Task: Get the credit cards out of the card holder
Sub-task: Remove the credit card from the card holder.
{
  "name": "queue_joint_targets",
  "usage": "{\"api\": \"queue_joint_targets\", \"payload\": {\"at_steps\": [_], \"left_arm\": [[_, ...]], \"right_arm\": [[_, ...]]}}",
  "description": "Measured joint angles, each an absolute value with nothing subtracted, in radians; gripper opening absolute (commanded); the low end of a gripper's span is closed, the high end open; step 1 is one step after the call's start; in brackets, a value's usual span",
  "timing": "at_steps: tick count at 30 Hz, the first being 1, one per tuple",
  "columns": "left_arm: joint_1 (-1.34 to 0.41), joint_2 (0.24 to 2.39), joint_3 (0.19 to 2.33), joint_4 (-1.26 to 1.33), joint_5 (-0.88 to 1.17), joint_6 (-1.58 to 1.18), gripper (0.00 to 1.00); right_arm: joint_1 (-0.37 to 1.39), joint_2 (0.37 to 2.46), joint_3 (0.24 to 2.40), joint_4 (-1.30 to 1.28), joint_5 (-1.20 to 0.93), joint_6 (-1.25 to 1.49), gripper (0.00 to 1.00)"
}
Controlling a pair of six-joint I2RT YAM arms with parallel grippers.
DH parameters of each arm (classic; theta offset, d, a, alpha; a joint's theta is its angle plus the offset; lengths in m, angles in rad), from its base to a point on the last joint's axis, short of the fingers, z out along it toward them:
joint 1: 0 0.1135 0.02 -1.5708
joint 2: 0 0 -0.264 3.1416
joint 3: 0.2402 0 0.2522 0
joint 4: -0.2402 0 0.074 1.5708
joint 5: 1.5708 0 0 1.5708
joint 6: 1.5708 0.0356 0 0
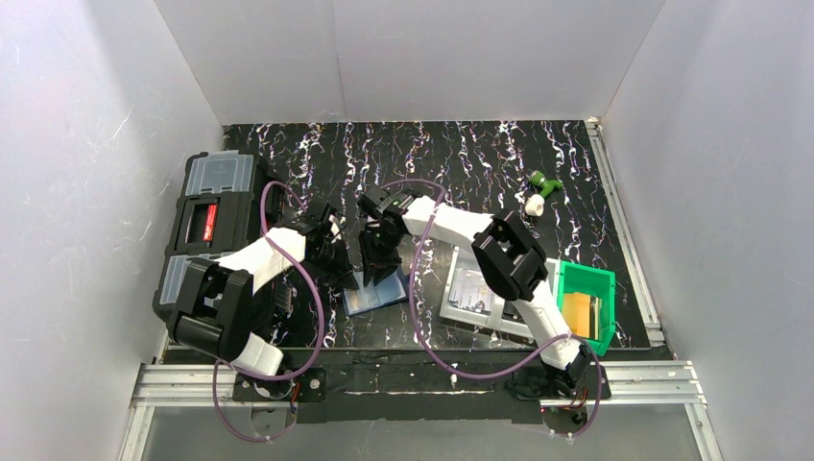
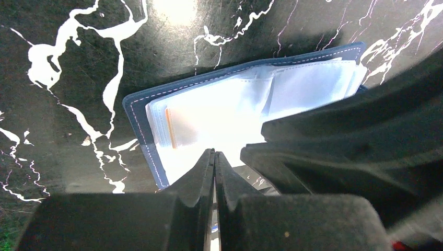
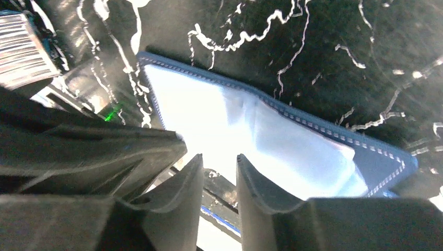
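The holder [image 1: 376, 292] lies open on the worktop [image 1: 480, 163], left of centre in the top view, clear sleeves up. Both your hands are down at it, side by side. Your left hand [image 2: 214, 158] has its fingers pressed together, tips at the holder's lower edge in its wrist view; you cannot tell whether they pinch a sleeve. A card [image 2: 176, 128] with an orange edge sits in the left sleeve there. Your right hand [image 3: 219, 164] is narrow, with a slim gap and nothing between the fingers, over the holder's edge. At the right of the top view, a tan card [image 1: 579, 312] lies in the green bin [image 1: 603, 286].
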State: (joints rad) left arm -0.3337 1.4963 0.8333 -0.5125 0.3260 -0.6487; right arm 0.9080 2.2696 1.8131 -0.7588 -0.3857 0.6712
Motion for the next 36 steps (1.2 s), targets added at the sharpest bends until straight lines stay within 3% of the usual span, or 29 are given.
{"api": "queue_joint_targets", "payload": {"at_steps": [4, 10, 22, 29, 36], "left_arm": [[-0.340, 1.496, 0.835, -0.509, 0.329, -0.652, 0.00], [-0.359, 1.487, 0.860, -0.494, 0.342, -0.660, 0.00], [-0.441, 1.572, 0.950, -0.412, 0.378, -0.685, 0.01], [-0.481, 1.673, 0.990, -0.370, 0.387, -0.699, 0.37], [-0.483, 1.677, 1.016, -0.365, 0.386, -0.695, 0.50]], "right_arm": [[0.900, 2.208, 1.802, -0.759, -0.370, 0.670, 0.52], [0.865, 2.099, 1.787, -0.754, -0.337, 0.669, 0.59], [0.761, 1.918, 1.589, -0.759, -0.243, 0.669, 0.62], [0.756, 1.885, 1.531, -0.757, -0.220, 0.669, 0.62], [0.757, 1.877, 1.512, -0.756, -0.214, 0.669, 0.62]]}}
